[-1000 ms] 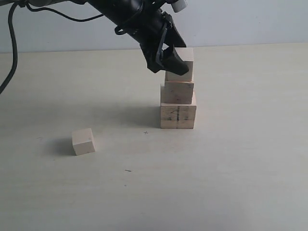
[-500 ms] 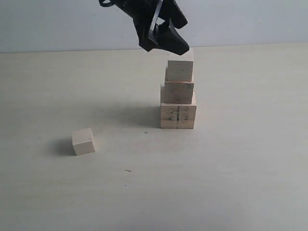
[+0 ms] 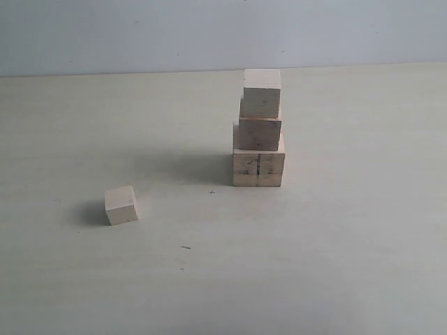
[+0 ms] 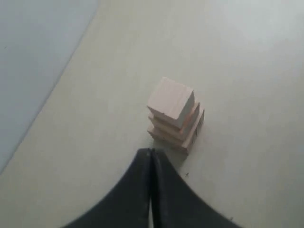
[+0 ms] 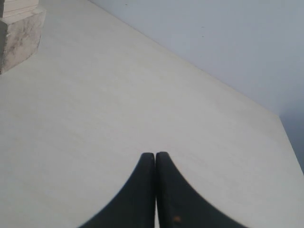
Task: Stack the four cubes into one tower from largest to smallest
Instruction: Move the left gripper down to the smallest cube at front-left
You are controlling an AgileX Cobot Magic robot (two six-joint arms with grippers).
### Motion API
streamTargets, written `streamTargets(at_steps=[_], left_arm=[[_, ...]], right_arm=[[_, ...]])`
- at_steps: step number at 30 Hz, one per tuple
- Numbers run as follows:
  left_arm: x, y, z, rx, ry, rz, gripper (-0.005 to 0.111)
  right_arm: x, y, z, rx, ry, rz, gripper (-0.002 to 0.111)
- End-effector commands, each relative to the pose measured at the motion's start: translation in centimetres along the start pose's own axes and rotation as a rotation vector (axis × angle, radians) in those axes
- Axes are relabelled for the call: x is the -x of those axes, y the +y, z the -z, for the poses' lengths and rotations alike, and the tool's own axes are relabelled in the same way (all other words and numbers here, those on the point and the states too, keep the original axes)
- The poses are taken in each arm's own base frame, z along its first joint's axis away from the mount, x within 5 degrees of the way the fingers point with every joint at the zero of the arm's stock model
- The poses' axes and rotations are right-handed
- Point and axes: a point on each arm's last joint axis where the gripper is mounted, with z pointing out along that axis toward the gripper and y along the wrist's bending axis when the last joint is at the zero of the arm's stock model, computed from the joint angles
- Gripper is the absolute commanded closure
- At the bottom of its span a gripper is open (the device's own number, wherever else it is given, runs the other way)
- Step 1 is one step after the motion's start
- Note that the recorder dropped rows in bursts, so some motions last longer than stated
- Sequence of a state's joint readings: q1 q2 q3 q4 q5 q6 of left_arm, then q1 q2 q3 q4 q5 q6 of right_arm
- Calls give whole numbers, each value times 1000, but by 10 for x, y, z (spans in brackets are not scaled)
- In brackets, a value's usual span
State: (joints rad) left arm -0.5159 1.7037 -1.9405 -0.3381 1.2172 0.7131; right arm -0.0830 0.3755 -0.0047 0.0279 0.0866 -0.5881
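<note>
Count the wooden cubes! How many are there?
4. Three are stacked: largest cube at the bottom, tan cube on it, pale cube on top. The smallest cube sits alone on the table.

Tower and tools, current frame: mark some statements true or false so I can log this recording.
1. The tower holds three cubes. True.
2. The smallest cube tops the stack. False: the fourth cube lies alone on the table, apart from the tower.
3. The left tool is shut and empty. True.
4. One arm grips a cube from the right. False: the right tool is shut on nothing.
</note>
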Motion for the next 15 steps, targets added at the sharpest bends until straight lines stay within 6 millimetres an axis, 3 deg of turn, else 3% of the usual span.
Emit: streamTargets(at_steps=[1, 4, 5, 9, 11, 15], left_arm=[[-35, 26, 23, 121, 62, 378, 107], [-82, 44, 21, 169, 121, 527, 107], [-114, 46, 17, 180, 133, 609, 107], [-162, 35, 13, 145, 65, 663, 107], [-179, 16, 3, 69, 83, 521, 107], [-203, -21, -25, -147, 79, 39, 105]], right_arm=[[0, 0, 0, -5, -10, -3, 108], [0, 0, 0, -5, -10, -3, 108], [0, 0, 0, -5, -10, -3, 108], [0, 0, 0, -5, -10, -3, 108], [0, 0, 0, -5, -10, -3, 108], [0, 0, 0, -5, -10, -3, 108]])
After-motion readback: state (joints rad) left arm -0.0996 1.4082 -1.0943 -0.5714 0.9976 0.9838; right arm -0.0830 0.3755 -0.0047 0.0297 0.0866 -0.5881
